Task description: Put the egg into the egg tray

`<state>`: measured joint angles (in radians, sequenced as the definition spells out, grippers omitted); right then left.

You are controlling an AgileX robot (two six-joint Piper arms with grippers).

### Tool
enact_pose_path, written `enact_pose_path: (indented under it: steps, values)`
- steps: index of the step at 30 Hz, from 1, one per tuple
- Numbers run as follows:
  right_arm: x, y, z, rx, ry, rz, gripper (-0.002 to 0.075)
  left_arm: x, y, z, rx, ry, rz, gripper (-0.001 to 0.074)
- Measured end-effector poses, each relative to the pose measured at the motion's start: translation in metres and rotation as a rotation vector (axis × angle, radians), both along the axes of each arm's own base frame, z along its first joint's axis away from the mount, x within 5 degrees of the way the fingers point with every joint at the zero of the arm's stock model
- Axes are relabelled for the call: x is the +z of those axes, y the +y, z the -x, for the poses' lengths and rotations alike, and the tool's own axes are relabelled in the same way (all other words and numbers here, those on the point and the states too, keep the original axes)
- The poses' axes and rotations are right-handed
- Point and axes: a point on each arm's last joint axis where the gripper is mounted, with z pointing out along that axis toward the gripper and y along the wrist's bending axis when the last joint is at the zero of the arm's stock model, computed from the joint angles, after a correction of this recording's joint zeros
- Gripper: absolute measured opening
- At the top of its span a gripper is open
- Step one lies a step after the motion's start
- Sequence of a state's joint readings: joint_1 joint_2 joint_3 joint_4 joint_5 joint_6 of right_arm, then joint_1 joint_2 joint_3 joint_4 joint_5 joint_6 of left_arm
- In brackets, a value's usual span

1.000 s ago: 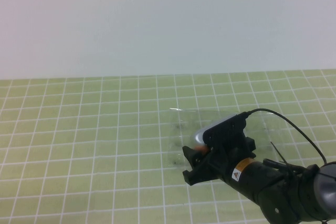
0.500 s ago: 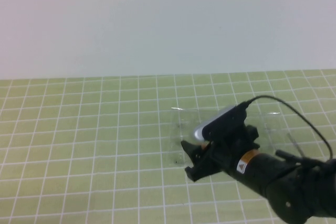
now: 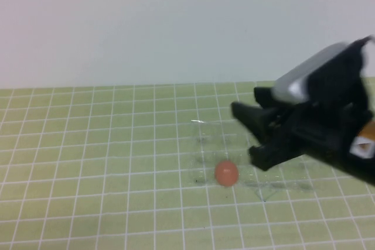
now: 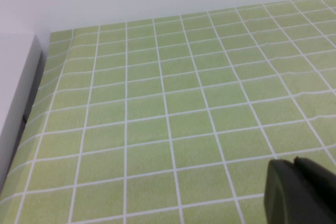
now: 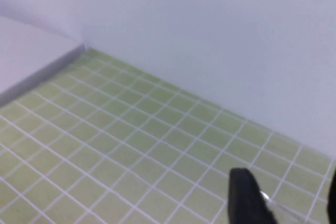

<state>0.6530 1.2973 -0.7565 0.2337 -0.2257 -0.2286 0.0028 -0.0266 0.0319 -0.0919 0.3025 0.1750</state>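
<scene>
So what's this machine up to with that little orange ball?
That is an egg, and it now sits in a clear egg tray on the green gridded table. The right gripper hangs open above the tray, holding nothing. The left gripper is parked off to the side, over bare table.

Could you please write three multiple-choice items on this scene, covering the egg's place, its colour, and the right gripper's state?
1. Where is the egg?
A. In the egg tray
B. In the right gripper
C. On the bare mat

2. What colour is it?
A. White
B. Orange-brown
C. Blue

3. How is the right gripper?
A. Shut on the egg
B. Open, raised above the tray
C. Out of view

Answers: 1 A, it sits within the clear tray's outline. 2 B, its shell shows orange-brown. 3 B, its fingers are spread and empty. The left gripper shows only in its wrist view.
</scene>
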Motion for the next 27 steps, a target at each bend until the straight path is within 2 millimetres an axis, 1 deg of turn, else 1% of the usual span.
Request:
enact_pose_path:
  steps: [1, 3, 5, 6, 8, 12, 15, 19, 23, 27]
  values:
    - [0.008, -0.004, 0.006, 0.006, -0.009, -0.010, 0.0311, 0.000, 0.000, 0.000, 0.000, 0.000, 0.000, 0.0000]
    - [0.027, -0.013, 0.020, 0.017, -0.036, -0.036, 0.0188, 0.000, 0.000, 0.000, 0.000, 0.000, 0.000, 0.0000]
    - [0.039, -0.021, 0.032, 0.031, -0.041, -0.046, 0.0089, 0.000, 0.000, 0.000, 0.000, 0.000, 0.000, 0.0000]
    - [0.043, -0.025, 0.039, 0.041, -0.030, -0.042, 0.0057, 0.000, 0.000, 0.000, 0.000, 0.000, 0.000, 0.0000]
    - [0.048, -0.032, 0.052, 0.063, -0.001, -0.026, 0.0025, 0.000, 0.000, 0.000, 0.000, 0.000, 0.000, 0.0000]
    - [0.054, -0.044, 0.073, 0.100, 0.047, 0.007, 0.0004, 0.000, 0.000, 0.000, 0.000, 0.000, 0.000, 0.0000]
    - [0.058, -0.051, 0.083, 0.112, 0.042, 0.017, 0.0000, 0.000, 0.000, 0.000, 0.000, 0.000, 0.000, 0.0000]
    - [0.066, -0.060, 0.095, 0.117, -0.004, 0.022, -0.0001, 0.000, 0.000, 0.000, 0.000, 0.000, 0.000, 0.0000]
    - [0.076, -0.073, 0.111, 0.120, -0.061, 0.018, -0.0001, 0.000, 0.000, 0.000, 0.000, 0.000, 0.000, 0.0000]
    - [0.081, -0.086, 0.127, 0.126, -0.085, 0.028, -0.0001, 0.000, 0.000, 0.000, 0.000, 0.000, 0.000, 0.0000]
